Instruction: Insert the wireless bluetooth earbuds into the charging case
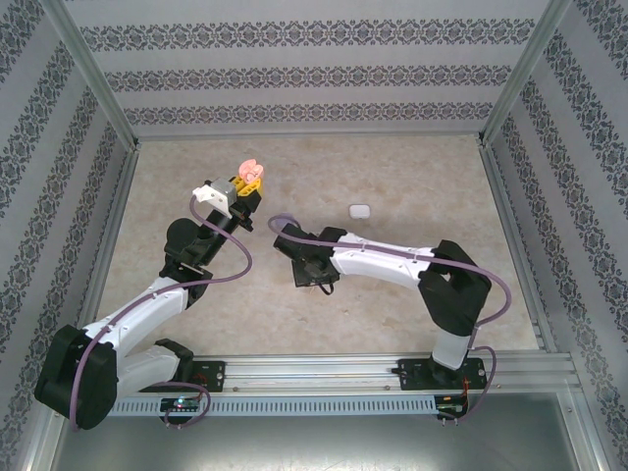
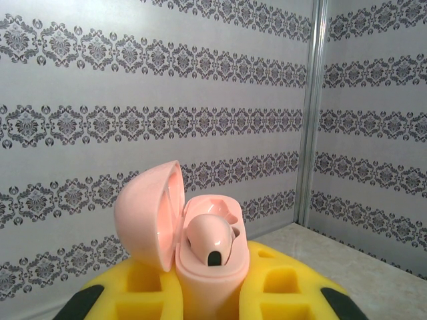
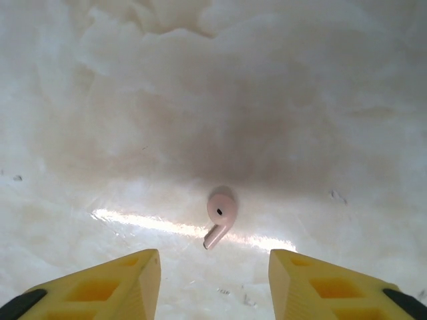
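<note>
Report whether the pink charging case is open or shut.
Open. The pink charging case has its lid swung back, exposing an earbud seated inside.

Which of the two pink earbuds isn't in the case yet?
The loose earbud on the table, ahead of the open right gripper; the other earbud already sits in the open pink case that the left gripper holds.

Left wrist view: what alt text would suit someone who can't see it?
A pink charging case, lid flipped open, stands upright clamped between yellow jaws, with one pink earbud seated inside. A grey patterned wall stands behind.
</note>
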`<state>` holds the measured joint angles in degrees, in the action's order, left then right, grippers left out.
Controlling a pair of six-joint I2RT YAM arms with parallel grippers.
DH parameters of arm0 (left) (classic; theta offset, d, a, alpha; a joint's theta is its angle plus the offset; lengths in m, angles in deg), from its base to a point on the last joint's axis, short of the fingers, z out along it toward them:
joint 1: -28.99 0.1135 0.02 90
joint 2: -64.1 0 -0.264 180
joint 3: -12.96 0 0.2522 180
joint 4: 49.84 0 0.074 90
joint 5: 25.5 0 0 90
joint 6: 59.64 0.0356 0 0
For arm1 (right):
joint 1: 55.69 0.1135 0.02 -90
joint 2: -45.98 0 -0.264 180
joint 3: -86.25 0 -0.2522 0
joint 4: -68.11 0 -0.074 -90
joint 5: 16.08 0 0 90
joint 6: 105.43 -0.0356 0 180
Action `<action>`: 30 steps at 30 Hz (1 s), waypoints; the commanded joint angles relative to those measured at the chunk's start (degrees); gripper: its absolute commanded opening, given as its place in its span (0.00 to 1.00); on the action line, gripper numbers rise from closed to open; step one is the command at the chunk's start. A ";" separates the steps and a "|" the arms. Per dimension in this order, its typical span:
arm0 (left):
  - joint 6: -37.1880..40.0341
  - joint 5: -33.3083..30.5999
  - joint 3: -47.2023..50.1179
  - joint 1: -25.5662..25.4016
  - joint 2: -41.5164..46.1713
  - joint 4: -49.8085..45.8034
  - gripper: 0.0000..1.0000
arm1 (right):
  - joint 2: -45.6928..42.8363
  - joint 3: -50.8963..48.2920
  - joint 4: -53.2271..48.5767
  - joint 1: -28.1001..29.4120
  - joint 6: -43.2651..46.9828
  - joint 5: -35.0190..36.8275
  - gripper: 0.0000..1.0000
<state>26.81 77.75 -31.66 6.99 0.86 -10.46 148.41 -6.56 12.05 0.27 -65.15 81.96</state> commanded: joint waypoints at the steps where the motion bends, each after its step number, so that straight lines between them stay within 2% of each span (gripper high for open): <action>1: -0.93 0.61 -0.62 0.50 1.17 1.52 0.00 | -1.24 -3.44 1.04 -0.85 -15.13 0.15 0.44; 5: -0.67 0.44 -0.70 0.52 1.09 1.37 0.00 | -0.65 -4.44 2.93 -1.29 -22.14 -0.81 0.41; 11: -0.89 0.75 -1.05 0.48 0.45 1.57 0.00 | 2.09 -3.51 3.91 -1.56 -27.22 -1.44 0.40; 30: -1.63 0.79 -0.53 0.49 -0.98 3.57 0.00 | 8.26 -0.17 4.26 -2.35 -27.81 -3.27 0.38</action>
<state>26.35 77.75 -31.68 6.99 0.07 -10.42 155.01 -8.22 16.55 -1.59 -92.05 78.94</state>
